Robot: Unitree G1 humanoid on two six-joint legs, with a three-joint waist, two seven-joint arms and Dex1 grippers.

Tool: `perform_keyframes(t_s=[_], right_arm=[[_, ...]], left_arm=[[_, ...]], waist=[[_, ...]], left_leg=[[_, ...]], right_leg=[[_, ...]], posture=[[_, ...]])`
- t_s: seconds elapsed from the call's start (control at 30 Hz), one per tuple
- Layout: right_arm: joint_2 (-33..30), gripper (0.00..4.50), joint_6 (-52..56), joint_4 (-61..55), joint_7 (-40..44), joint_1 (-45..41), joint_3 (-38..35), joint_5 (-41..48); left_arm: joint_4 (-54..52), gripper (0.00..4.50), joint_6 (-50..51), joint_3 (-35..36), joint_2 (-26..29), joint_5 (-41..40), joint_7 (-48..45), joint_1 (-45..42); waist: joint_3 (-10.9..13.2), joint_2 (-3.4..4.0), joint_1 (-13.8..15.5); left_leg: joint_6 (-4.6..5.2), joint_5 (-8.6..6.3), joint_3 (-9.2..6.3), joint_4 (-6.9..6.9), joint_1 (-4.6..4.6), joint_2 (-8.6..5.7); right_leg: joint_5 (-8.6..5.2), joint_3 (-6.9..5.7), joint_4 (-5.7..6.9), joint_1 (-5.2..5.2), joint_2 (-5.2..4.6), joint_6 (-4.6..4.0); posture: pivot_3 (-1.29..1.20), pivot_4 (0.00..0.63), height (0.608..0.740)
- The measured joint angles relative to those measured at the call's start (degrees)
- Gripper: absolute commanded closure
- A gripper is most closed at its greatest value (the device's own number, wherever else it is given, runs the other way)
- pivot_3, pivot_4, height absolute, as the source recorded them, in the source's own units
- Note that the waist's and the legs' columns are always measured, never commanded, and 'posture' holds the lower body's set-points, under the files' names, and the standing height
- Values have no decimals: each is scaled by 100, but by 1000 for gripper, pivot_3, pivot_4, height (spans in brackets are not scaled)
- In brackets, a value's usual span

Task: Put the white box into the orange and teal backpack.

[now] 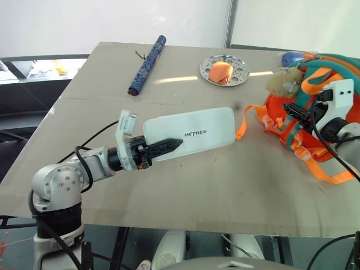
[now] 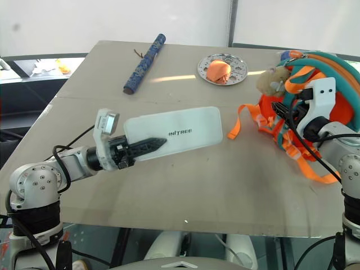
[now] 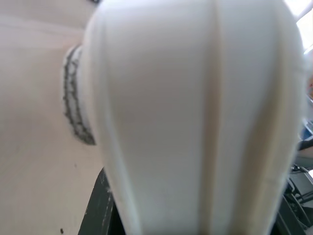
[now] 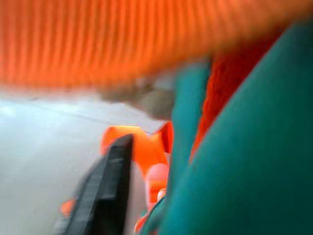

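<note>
Test-room or lab setting, bare tan table [image 1: 185,180], plain white walls, loose cables underneath

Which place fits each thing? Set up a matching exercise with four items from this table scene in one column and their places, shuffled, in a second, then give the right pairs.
Things:
1. white box
2. orange and teal backpack
3. round metal plate
4. blue patterned roll

Places:
A. far side of the table, an orange item on it
B. right edge of the table, at the right claw
C. far left part of the table, lying slantwise
D. middle of the scene, held in the left claw

Pairs: 1-D, 2-B, 3-A, 4-C
</note>
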Motion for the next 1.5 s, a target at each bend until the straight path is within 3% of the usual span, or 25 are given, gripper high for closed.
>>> perform_keyframes(t_s=[0.07, 0.23, 0.37, 0.6, 0.87, 1.03, 1.23, 1.43, 1.5], right_arm=[[42, 4470, -183, -2, 439, -14, 25, -20], [251, 4470, -401, -130, 1475, -469, 159, 385], [3, 4470, -85, -641, 2190, -564, 317, 1061], [-879, 4470, 408, -1493, 2872, 831, 111, 1606], [-1546, 4470, 387, -1420, 3272, 2018, -1331, 1578], [-1670, 4470, 383, -1370, 3484, 2207, -1740, 1587], [-1484, 4470, 209, -1460, 3519, 2172, -1754, 1679], [-1469, 4470, 4, -1487, 3786, 1999, -1382, 1568], [-1469, 4470, -51, -1474, 3865, 1828, -1226, 1557]], left_arm=[[-1, 3383, -69, 16, -4, -31, 138, -25], [530, 3383, -300, 58, -135, -36, 553, -611], [1066, 3383, -556, 31, 18, 137, 515, -1128], [1503, 3383, -906, -94, 502, 568, 21, -1463], [1122, 3383, -1780, -1012, 739, 1301, -1198, -1584], [1036, 3383, -3062, -2048, 311, 2408, -1657, -2057], [1879, 3383, -4706, -3088, -374, 3748, -2258, -2734], [3116, 3383, -5571, -3434, -1189, 4385, -2674, -3494], [3774, 3383, -5558, -3447, -1699, 4464, -2709, -3938]], waist=[[0, 0, -11], [3, 4, -11], [3, 4, -13], [5, 1, 18], [5, 0, 99], [5, 0, 152], [5, 0, 159], [6, -2, 172], [9, -6, 180]], left_leg=[[0, 0, 1, 0, 2, 0], [-1, 1, -4, 5, 2, 0], [-1, 0, -11, -4, -4, 0], [9, -5, -12, 3, -23, -7], [8, -5, 10, 12, -4, -4], [8, -4, 14, 16, -6, -5], [8, -5, 14, 17, -10, -8], [12, -6, -2, 36, -14, -9], [18, -10, -8, 53, -18, -10]], right_leg=[[0, 1, 1, 0, 1, 0], [1, -3, 7, 0, 3, 1], [0, -9, 2, -3, 3, 1], [1, -20, -8, -4, -7, 2], [0, -25, -4, 16, -2, 1], [1, -25, -7, 19, -4, 1], [1, -29, -9, 20, -4, 1], [1, -48, -8, 35, -4, 3], [3, -55, -7, 41, -4, 6]], posture=[[0, 150, 733], [0, 150, 733], [0, 150, 733], [0, 150, 733], [0, 150, 733], [0, 150, 733], [0, 150, 733], [0, 150, 733], [0, 150, 733]])
